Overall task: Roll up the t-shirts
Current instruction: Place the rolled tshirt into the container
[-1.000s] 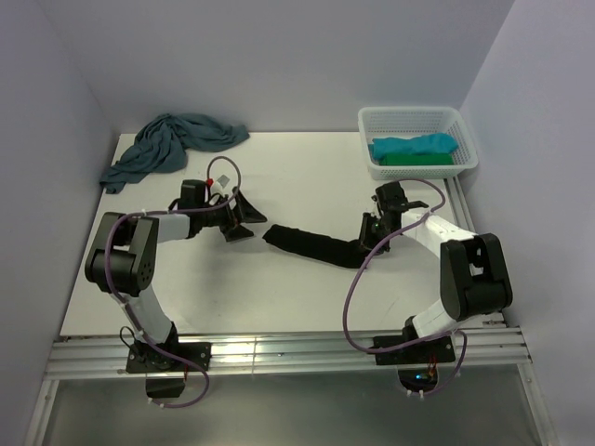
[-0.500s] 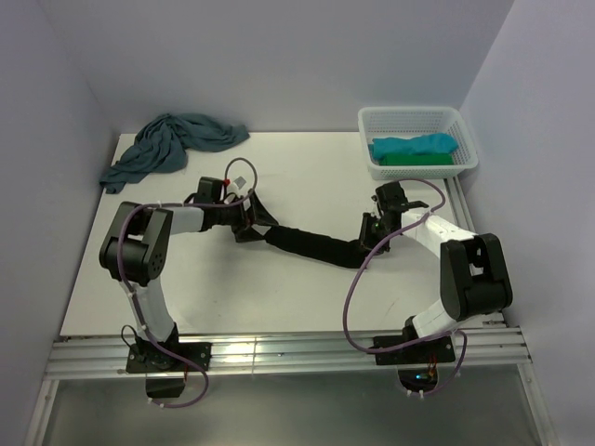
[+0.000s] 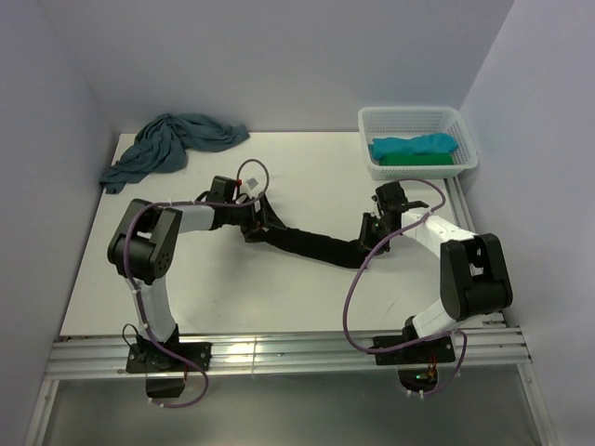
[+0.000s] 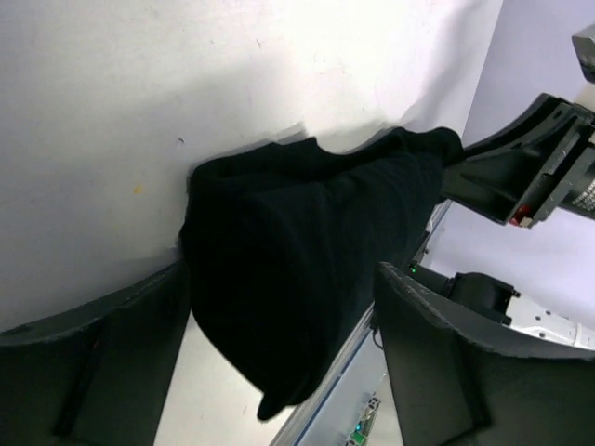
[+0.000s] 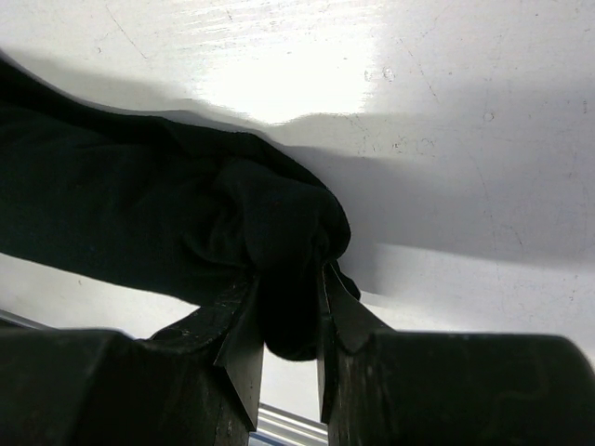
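A black t-shirt [image 3: 311,243], rolled into a long tube, lies across the table's middle. My left gripper [image 3: 260,226] is open at the roll's left end. In the left wrist view its fingers [image 4: 139,325] straddle the black t-shirt [image 4: 297,279], with a gap on the right side, around the left gripper [image 4: 279,274]. My right gripper [image 3: 369,237] is shut on the roll's right end. The right wrist view shows the right gripper [image 5: 288,316] pinching a bunched fold of the black t-shirt [image 5: 139,214]. A dusty-blue t-shirt [image 3: 167,144] lies crumpled at the back left.
A white mesh basket [image 3: 409,111] stands at the back right, holding a turquoise t-shirt [image 3: 414,146] on a green t-shirt [image 3: 418,159]. Walls close in the table on the left, back and right. The aluminium rail [image 3: 279,353] runs along the near edge.
My left gripper has moved right from beside the roll's left end to straddle it. Its jaws have narrowed slightly. The right arm has not moved.
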Available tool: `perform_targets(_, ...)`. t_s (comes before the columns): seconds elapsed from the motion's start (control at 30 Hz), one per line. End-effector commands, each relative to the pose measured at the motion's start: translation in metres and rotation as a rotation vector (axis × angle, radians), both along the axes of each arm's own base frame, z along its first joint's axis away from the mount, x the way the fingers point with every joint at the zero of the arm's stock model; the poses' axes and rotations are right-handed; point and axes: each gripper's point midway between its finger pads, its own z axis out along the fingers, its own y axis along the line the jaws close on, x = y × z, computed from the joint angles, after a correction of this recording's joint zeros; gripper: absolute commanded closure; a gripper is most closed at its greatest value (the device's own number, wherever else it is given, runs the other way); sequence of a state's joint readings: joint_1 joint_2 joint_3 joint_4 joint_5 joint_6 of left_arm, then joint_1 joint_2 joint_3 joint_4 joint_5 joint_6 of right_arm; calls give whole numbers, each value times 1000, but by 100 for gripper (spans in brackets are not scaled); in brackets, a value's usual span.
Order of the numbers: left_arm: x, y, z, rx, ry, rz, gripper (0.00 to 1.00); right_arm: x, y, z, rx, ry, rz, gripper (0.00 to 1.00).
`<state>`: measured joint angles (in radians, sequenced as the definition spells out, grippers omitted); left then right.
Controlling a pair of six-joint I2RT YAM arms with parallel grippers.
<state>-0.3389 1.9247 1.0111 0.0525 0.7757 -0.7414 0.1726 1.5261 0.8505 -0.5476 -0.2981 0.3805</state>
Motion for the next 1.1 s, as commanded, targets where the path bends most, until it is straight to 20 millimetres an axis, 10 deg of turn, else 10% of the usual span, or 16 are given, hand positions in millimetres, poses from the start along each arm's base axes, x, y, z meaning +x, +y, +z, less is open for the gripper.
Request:
perform_targets(0.0, -8, 14, -47, 186, 52, 37, 20, 1, -14, 5, -65, -9, -16, 98)
perform_targets(0.3, 6, 15, -44, 219, 11, 62, 99, 5, -9, 15, -46, -30, -17, 100)
perform_targets(0.53, 24, 0, 7, 228, -101, 102, 100, 36, -1, 58, -3, -136, -63, 100)
perform_targets(1.07, 112, -34, 195, 35, -471, 326, 100, 144, -18, 180, -9, -471, -245, 100)
